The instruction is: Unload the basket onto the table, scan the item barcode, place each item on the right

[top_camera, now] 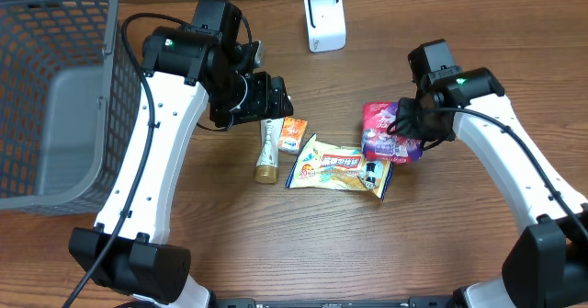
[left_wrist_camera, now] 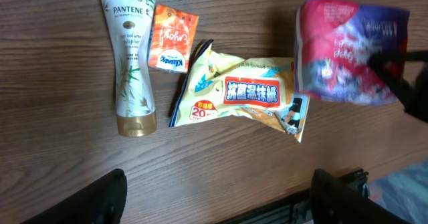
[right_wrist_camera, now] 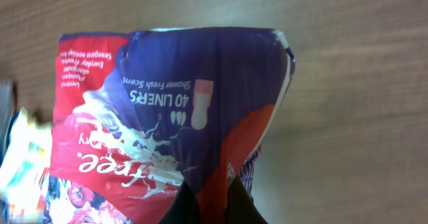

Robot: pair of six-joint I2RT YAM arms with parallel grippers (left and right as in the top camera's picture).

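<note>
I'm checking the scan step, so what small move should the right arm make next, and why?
Probably carry the liner pack toward the white scanner: the right gripper is shut on the pack, which is well short of the scanner.

Three packets (top_camera: 338, 167), one bottle (top_camera: 267, 147)

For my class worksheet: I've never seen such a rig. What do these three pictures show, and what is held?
Two robot arms at a wooden table. One picture looks down from above; the other two come from cameras on each wrist. On the table lie a Pantene bottle, an orange tissue packet and a yellow wipes pack, with a grey basket and a white scanner. The right claw grips a red and purple liner pack; the left claw is open, empty.
</note>
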